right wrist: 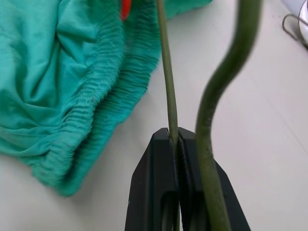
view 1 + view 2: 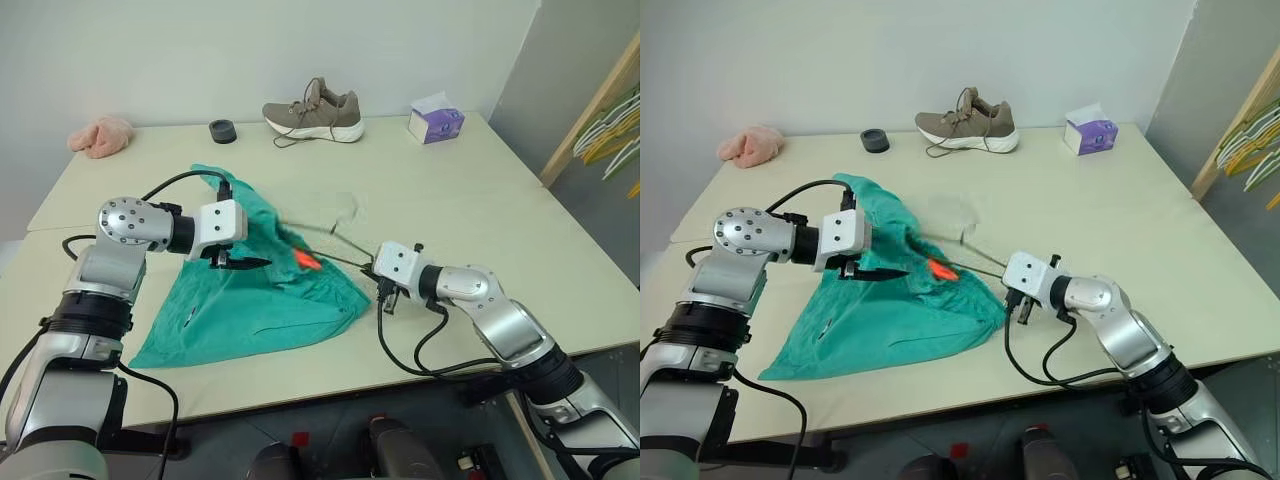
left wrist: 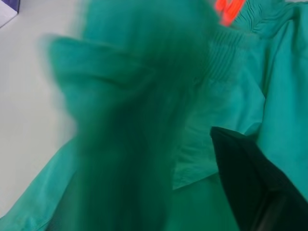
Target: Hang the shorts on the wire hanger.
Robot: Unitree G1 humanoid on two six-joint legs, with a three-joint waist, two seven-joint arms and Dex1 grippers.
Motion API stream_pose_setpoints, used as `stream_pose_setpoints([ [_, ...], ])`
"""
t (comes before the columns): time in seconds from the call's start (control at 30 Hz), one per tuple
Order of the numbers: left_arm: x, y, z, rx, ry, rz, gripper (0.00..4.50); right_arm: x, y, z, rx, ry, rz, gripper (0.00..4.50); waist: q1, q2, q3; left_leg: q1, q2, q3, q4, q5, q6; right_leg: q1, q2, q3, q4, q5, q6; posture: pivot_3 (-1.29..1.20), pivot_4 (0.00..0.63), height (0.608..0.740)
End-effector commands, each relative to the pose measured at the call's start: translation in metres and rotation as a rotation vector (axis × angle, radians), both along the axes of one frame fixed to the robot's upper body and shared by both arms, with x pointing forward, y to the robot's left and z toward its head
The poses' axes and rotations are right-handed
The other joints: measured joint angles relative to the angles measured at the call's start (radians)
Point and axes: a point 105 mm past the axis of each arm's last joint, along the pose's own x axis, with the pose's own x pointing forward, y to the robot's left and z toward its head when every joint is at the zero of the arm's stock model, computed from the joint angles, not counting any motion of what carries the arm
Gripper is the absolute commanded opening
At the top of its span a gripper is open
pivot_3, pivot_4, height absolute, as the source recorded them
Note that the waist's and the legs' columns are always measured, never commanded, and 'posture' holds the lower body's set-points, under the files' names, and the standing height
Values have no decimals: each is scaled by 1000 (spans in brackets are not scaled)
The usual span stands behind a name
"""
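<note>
We see the right tool (image 1: 175, 139) at lower centre of the right wrist view, its two black fingers pressed together on a thin strand of the wire hanger (image 1: 166, 72), with the hanger's curved end bending up just beside them. In the left eye view the hanger runs from this tool toward the middle of the frame, where it meets the waistband of the shorts (image 2: 250, 310). The shorts lie spread on the worktop (image 2: 480, 190) at centre left, an orange drawstring (image 2: 308, 260) showing at the gathered waist. The left tool (image 2: 243, 263) sits over the shorts beside the waistband; one dark finger shows against the fabric, and we cannot tell how far the tool is spread, but it is not gripping the cloth.
</note>
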Motion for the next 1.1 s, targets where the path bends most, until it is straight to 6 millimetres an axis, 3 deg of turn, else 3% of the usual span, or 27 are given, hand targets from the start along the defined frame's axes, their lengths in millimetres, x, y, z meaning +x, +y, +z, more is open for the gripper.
stream_pose_setpoints([
  [0.03, -4, -1, 2, 5, 10, -13, 1776, -2, 11, 27, 26, -130, 66, 0, -1, 0, 0, 0, 0, 0, 0, 0, 0, 0, 0, 0, 0, 0, 0, -177, 90, 740],
  [0.23, -4, 0, 2, -12, 16, 3, 37, -3, 16, 33, 15, -195, 110, 0, 0, 0, 0, 0, 0, 0, 0, 0, 0, 0, 0, 0, 0, 0, 0, -174, 91, 740],
  [0.57, -6, 6, -4, 0, 56, 28, 37, -14, 13, 30, -77, -271, 236, 0, 0, 0, 0, 0, 0, 0, 2, 0, 0, 0, 0, 0, 1, 0, 0, -175, 95, 740],
  [0.6, -7, 7, -5, 4, 62, 29, 0, -14, 8, 29, -103, -279, 245, 511, -1, 0, 0, 0, 0, 0, 2, 0, 0, 0, 0, 0, 1, 0, 0, -175, 96, 740],
  [0.83, -9, 12, -8, 26, 85, 42, 0, -3, -37, 30, -238, -324, 222, 2861, 1, 0, 0, 0, 0, 0, 3, 0, 0, 1, 0, 0, 1, 0, 0, -176, 97, 740],
  [0.97, -7, 20, -7, 22, 72, 84, 0, 5, -85, 29, -219, -197, 26, 4261, 5, 0, 0, 0, 0, 0, 4, 0, 0, 1, 0, 0, 1, 0, 0, -175, 101, 740],
  [1.03, -4, 23, -4, 4, 53, 112, 0, 3, -101, 23, -108, -43, -112, 4483, 6, 0, 0, 0, 0, 0, 5, 0, 0, 2, 0, 0, 1, 0, 0, -176, 103, 740],
  [1.1, -2, 25, -1, -20, 43, 134, 0, -5, -99, 18, 30, 98, -188, 4483, 8, 0, 0, 0, 1, -1, 5, 0, 0, 2, 0, 0, 1, 0, 0, -180, 104, 740],
])
